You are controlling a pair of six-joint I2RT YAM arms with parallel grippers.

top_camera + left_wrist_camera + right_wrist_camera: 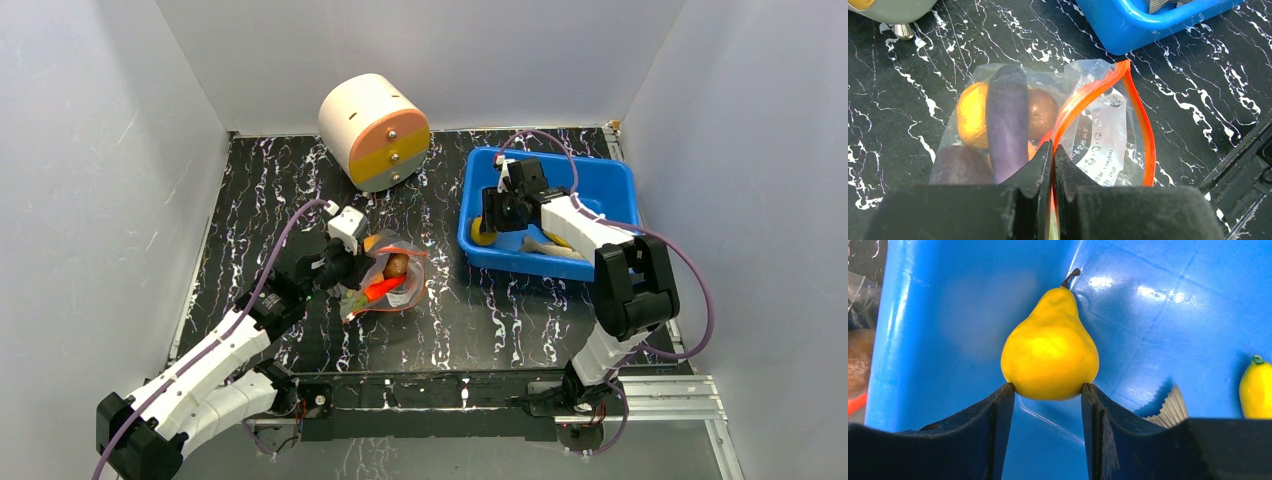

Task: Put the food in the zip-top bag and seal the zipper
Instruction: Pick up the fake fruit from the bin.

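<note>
The zip-top bag [385,280] lies left of centre on the black table and shows close up in the left wrist view [1098,135]. Inside it are a purple eggplant [1007,120], an orange round piece [972,115], a brown round piece [1042,112] and an orange carrot [383,290]. The mouth stands open, with the red-orange zipper [1143,125] bowed in a loop. My left gripper [1053,147] is shut on the zipper strip at the left side of the bag's mouth. My right gripper [1048,390] is inside the blue bin, its fingertips pressed on both sides of a yellow pear [1049,352].
The blue bin [600,180] stands at the back right; it holds another yellow food [1255,390] and a pale ridged piece [1172,405]. A cream-and-orange cylinder [375,132] lies at the back centre. White walls enclose the table on three sides.
</note>
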